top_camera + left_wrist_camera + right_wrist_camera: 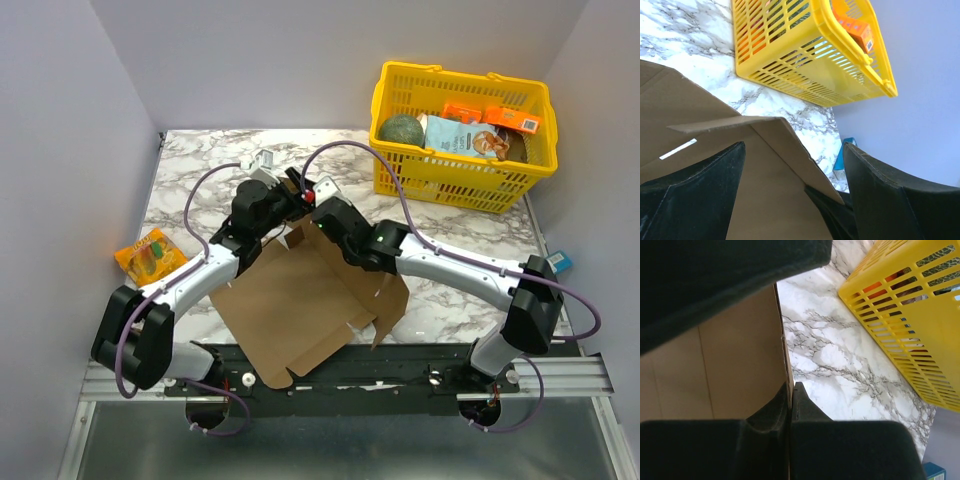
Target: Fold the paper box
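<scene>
At the near edge of the marble bench (460,250), the paper box (290,300) is seen as a plain brown, unprinted corrugated sheet, die-cut with flaps and short slits. It is laid mostly flat in the near middle between the two arms, with its nearest corner reaching over the dark mounting rail (400,360). A flap on its right side is turned up, and its far edge is lifted off the bench where both arms meet. There the right jaws are pressed together on a raised edge of the cardboard: in the right wrist view the thin edge is seen running straight into the slit between the two dark fingers (840,450). The left jaws are spread wide, just beside the right ones. In the left wrist view a raised, creased flap is framed between that arm's fingertips (890,200), and whether either one touches it cannot be told. An orange snack packet (150,255) is seen on the left side of the bench, well apart from the box. A small blue object (560,263) is seen at the right edge. At the far right corner a yellow plastic basket (450,178) is placed, in which a dark green round item (402,130), a pale packet (455,135) and orange cartons (515,118) are held.
</scene>
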{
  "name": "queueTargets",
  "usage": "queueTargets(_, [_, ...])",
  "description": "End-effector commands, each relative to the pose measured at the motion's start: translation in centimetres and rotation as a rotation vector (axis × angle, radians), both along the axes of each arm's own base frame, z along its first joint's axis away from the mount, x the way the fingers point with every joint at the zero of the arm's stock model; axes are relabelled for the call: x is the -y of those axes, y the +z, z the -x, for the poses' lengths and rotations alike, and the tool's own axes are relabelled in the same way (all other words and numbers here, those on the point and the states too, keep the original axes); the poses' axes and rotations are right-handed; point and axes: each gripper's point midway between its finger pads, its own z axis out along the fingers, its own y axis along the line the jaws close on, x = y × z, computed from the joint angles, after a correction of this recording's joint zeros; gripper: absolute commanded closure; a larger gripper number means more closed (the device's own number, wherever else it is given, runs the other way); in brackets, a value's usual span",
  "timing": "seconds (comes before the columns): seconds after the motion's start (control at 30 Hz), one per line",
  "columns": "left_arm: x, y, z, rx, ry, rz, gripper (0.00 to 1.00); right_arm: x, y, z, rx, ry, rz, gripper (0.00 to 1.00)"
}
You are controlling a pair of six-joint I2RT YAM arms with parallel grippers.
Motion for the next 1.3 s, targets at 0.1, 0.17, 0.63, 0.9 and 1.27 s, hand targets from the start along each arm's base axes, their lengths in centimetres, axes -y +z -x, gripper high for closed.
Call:
queueTargets(0.1, [1.2, -1.0, -0.5, -0.03, -0.055, -0.051, 0.17, -1.6, -1.2, 0.9, -0.009, 0.007, -0.029, 0.92])
queueTargets(0.17, [1.4, -1.4, -0.5, -0.037, -0.065, -0.06, 0.22, -1.6, -1.2, 0.9, 0.0, 0.004, -0.016, 0.92])
queueTargets(0.63, [1.9, -2.6, -0.5, -0.068, -0.08, -0.007, 0.79, -1.4, -0.1, 2.3, 0.014, 0.013, -0.051, 0.34])
queueTargets(0.9, [0.8, -3.1, -0.7, -0.024, -0.066, 0.004, 0.98, -2.0, 1.3, 6.7, -0.154, 0.062, -0.272, 0.18])
queueTargets(1.27, [-4.1, -3.5, -0.2, 0.114, 0.185, 0.071, 1.0, -5.5, 7.4, 12.4, -0.416, 0.062, -0.866, 0.17])
